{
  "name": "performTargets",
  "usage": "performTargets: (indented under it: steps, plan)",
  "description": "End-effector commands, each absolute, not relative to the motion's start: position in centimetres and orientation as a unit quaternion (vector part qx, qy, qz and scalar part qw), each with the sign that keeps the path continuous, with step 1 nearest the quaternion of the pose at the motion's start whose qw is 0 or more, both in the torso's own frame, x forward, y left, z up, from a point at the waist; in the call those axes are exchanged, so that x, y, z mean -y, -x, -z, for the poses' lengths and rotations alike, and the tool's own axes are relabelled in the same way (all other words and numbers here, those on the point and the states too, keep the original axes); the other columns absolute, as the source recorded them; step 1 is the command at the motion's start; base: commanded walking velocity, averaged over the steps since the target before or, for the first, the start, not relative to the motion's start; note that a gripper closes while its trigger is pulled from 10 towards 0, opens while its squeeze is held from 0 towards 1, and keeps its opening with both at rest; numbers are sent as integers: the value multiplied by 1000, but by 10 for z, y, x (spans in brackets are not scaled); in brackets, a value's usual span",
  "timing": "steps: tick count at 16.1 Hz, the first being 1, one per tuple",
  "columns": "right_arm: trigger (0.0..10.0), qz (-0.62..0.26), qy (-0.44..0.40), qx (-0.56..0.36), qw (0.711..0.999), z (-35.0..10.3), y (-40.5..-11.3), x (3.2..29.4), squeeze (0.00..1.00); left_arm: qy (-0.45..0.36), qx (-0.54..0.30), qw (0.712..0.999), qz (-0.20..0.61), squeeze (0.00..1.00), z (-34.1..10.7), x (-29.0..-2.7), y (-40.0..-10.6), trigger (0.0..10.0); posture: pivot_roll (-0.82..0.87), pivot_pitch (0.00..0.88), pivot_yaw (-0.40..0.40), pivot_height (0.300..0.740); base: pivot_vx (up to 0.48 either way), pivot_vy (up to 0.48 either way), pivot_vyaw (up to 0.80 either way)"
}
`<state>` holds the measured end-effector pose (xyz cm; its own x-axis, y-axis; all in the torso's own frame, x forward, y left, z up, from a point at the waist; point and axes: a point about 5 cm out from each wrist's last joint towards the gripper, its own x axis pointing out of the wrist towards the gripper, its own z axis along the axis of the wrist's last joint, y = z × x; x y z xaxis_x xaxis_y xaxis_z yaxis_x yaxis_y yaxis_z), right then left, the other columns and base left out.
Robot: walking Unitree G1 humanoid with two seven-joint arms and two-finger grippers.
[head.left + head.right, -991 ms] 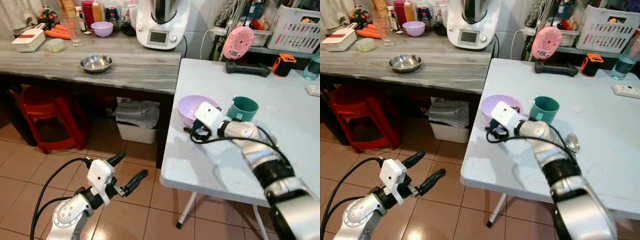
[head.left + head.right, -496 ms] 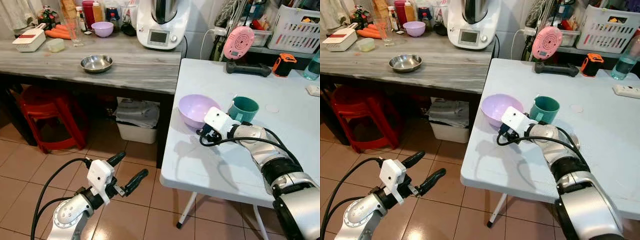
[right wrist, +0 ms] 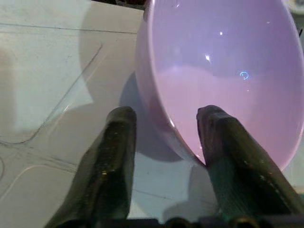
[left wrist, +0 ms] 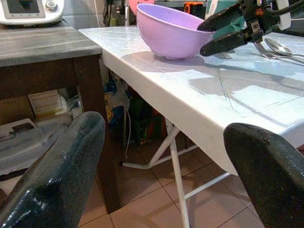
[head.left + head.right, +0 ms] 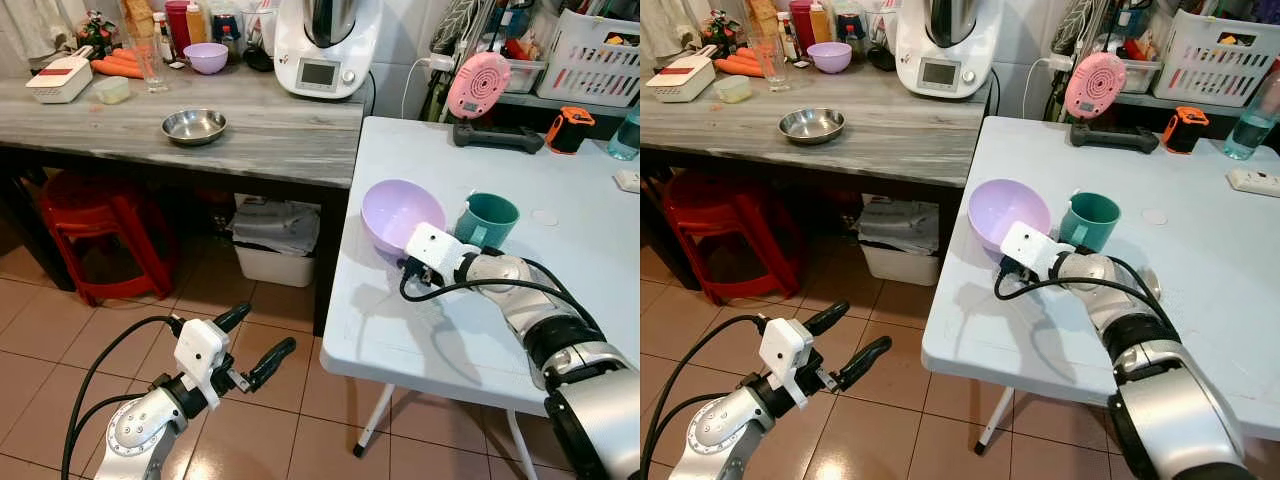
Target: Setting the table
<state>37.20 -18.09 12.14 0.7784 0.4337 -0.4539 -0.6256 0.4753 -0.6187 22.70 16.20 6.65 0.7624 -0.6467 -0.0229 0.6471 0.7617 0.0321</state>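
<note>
Purple bowl (image 5: 1009,213) sits tilted by the left edge of the white worktop (image 5: 1200,260), about midway between front and back, its near rim straddled by the right gripper (image 3: 164,124), one black finger (image 3: 222,142) inside the bowl and the other outside with a gap between it and the wall. Just beside the bowl on its right stands a teal cup (image 5: 1089,221), and a spoon (image 4: 280,46) lies on the worktop behind the right arm. Down at the left, the left gripper (image 5: 255,342) hangs above the tiled floor (image 5: 40,330) with its fingers spread wide and empty.
</note>
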Motion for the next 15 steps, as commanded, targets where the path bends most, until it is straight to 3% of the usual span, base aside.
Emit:
performTargets:
  steps: [1, 15]
  plan:
    - [0, -313, 420, -110, 845, -126, -375, 179, 0, -27, -4, 940, 341, 0, -69, -163, -231, 10000, 50, 0, -34, 740, 0, 0, 0]
    - [0, -311, 449, -91, 833, -128, -374, 184, 0, -33, -9, 941, 337, 0, -62, -165, -236, 10000, 50, 0, -28, 740, 0, 0, 0]
